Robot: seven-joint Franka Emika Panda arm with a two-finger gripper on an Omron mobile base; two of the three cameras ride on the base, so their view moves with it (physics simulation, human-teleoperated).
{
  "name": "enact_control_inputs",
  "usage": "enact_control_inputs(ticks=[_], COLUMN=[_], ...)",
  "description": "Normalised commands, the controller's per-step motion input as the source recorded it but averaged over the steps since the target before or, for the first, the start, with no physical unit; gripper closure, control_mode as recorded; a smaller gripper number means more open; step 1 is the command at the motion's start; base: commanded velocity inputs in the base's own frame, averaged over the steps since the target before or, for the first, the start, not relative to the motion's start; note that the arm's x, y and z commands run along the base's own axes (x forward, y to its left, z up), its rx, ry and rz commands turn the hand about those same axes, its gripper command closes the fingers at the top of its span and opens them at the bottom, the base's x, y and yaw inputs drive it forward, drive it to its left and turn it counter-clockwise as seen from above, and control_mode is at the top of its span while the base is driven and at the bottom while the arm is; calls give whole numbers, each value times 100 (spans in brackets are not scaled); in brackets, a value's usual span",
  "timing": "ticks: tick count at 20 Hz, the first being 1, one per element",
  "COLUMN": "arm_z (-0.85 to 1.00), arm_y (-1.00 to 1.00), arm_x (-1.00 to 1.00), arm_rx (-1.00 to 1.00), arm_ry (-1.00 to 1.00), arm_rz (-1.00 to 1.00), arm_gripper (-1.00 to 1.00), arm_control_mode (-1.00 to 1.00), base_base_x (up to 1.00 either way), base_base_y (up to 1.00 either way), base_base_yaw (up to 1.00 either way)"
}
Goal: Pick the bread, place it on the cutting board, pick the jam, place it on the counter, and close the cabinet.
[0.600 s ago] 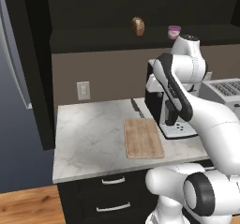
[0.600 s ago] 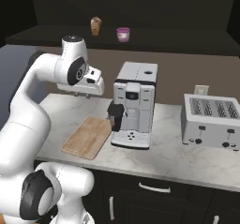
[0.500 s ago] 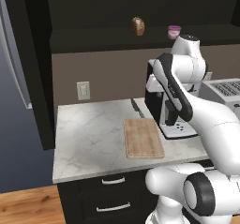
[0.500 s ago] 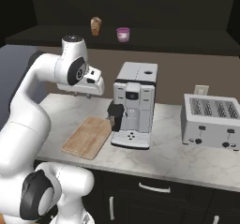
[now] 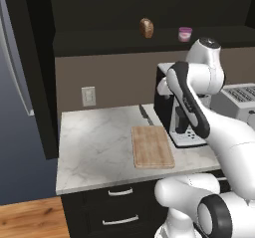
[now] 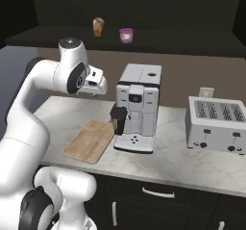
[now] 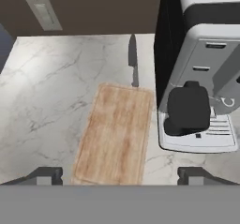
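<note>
On the shelf, bread: the bread (image 5: 146, 28) stands inside the open cabinet (image 5: 149, 3), at about 12 o'clock from the cutting board.
Jam: the jam (image 5: 185, 34) sits on the same shelf, near the bread at its 3 o'clock in the left base view; the two are apart.
Cutting board: the cutting board (image 7: 116, 134) lies flat and bare on the counter (image 5: 94, 147), just beside the coffee machine.
Knife: a knife (image 7: 133, 59) lies at the board's 12 o'clock in the hand view, its handle end at the board's far edge.
Coffee machine: the coffee machine (image 6: 137, 106) stands at the board's 3 o'clock.
Toaster: the toaster (image 6: 217, 124) stands well apart at 3 o'clock of the machine in the right base view.
Gripper: the gripper (image 7: 120, 174) hangs above the board, jaws spread wide and holding nothing.
</note>
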Motion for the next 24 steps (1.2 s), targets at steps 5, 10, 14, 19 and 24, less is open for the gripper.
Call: enact_control_inputs(ticks=[5,10,14,19,24], arm_z=[6,5,17,43,56], arm_y=[-11,-17,-15,-11,-11], arm_x=[0,0,0,0,0], arm_rx=[0,0,0,0,0], arm_ry=[-24,-19,-9,0,0], arm_rz=[0,0,0,0,0], arm_gripper=[-100,-100,-100,-100,-100], arm_control_mode=[-100,-100,-100,-100,-100], base_base_x=[0,0,0,0,0], base_base_y=[0,0,0,0,0], base_base_yaw=[0,0,0,0,0])
